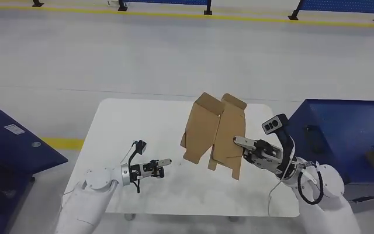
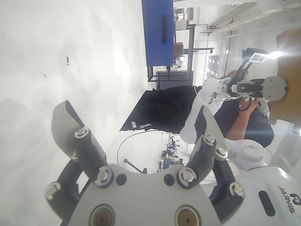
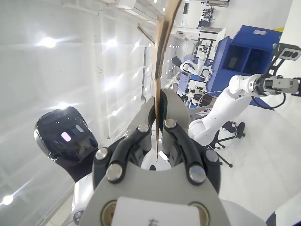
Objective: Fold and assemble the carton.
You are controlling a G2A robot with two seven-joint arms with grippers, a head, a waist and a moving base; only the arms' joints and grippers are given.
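A flat brown carton [image 1: 213, 133] is held up off the white table [image 1: 117, 128], its flaps hanging loose. My right gripper [image 1: 237, 141] is shut on the carton's right edge; in the right wrist view the cardboard sheet [image 3: 162, 48] runs edge-on between the closed fingers [image 3: 175, 109]. My left gripper [image 1: 165, 163] is low over the table, left of the carton and apart from it, open with nothing between its fingers [image 2: 68, 118]. In the left wrist view the carton [image 2: 288, 76] and the right gripper [image 2: 275, 88] show farther off.
Blue bins stand beside the table at the right [image 1: 333, 134] and at the left [image 1: 23, 146]. A yellow floor line [image 1: 61, 143] runs left of the table. The table's front edge [image 1: 198, 213] is close under both arms.
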